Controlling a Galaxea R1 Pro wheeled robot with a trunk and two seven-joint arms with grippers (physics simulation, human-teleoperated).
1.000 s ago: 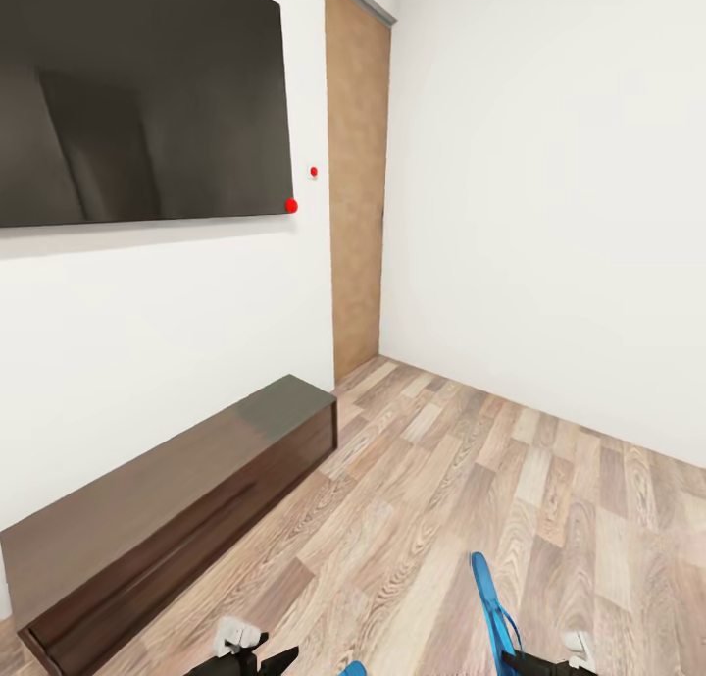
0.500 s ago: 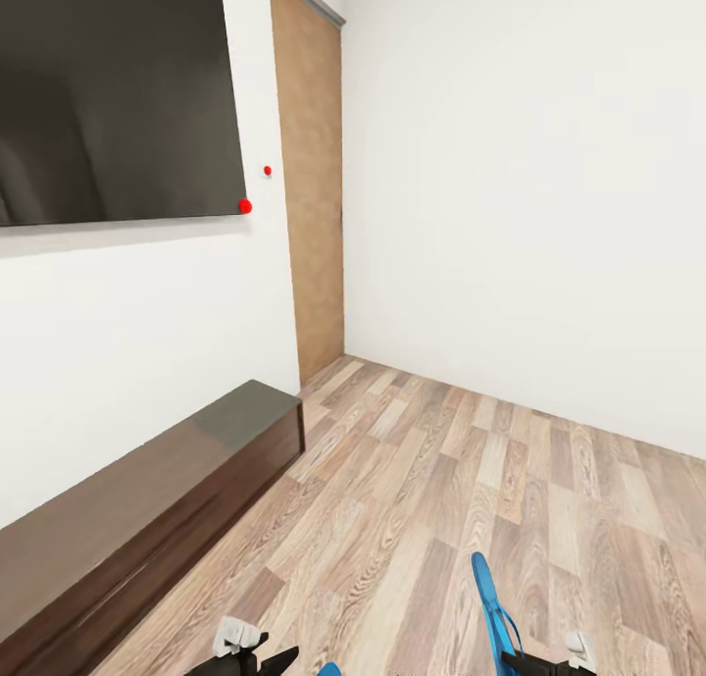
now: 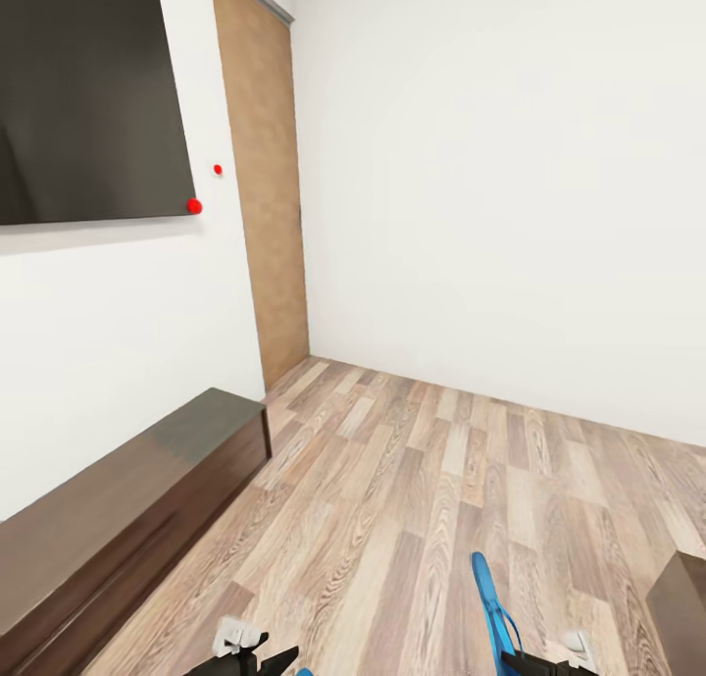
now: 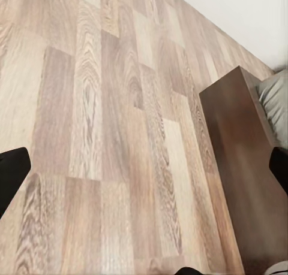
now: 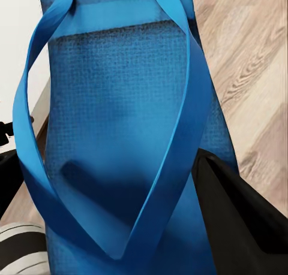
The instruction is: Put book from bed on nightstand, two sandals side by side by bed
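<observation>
Sandal (image 3: 488, 598) is off the floor. It's clamped in the right gripper (image 3: 541, 662) and sticks up at the bottom of the head view, well to the right of the long low cabinet (image 3: 118, 519).

Left to right from there:
- A big dark wall screen (image 3: 88, 97) hangs above the cabinet.
- A wooden door (image 3: 265, 195) is just past the cabinet's far end.
- The left gripper (image 3: 250, 656) is down low, a bit right of the cabinet's near end. Its wrist cam shows the fingers spread wide with nothing held between them.
- Further right of the cabinet are the sandal and the right gripper.
- A dark wood corner (image 3: 681, 607) pokes in farthest from the cabinet. I can't tell if it's the bed frame or a nightstand.

The left wrist cam also catches a dark wood block (image 4: 240, 167) with something pale grey (image 4: 277, 101) behind it, probably the mattress.

Handling-wise, the flip-flop (image 5: 120, 137) looks thin, light and floppy. Its foam sole is textured, so it shouldn't be slippery and it isn't fragile. The black fingers (image 5: 240, 215) pinch the sole across its width, under the straps (image 5: 186, 107), which seems the sane place. Held by a strap alone it would probably dangle and twist, making it annoying to lay flat.
</observation>
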